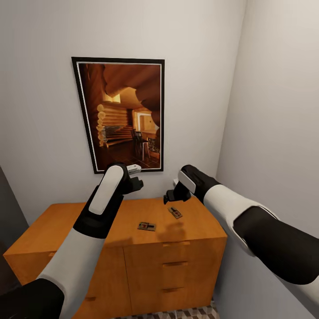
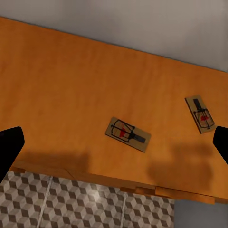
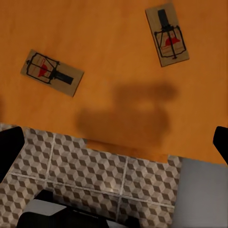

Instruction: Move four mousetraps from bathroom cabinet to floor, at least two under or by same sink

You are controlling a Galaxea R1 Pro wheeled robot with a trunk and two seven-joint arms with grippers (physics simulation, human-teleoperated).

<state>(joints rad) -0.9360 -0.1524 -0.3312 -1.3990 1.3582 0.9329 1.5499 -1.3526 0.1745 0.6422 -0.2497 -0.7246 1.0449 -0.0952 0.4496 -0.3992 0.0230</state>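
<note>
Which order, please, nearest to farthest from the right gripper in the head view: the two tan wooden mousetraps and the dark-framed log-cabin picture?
From the right gripper:
1. Right-hand tan wooden mousetrap, just below it on the orange-brown cabinet.
2. Left-hand tan wooden mousetrap, nearer the front edge.
3. Dark-framed log-cabin picture, on the wall behind.

A dark-framed log-cabin picture [image 1: 123, 113] hangs on the pale wall [image 1: 40, 110], near the room's corner.

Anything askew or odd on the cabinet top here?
Only mildly: two mousetraps lie flat on the cabinet at different angles, neither square to its edges. Nothing looks spilled or damaged.
</note>
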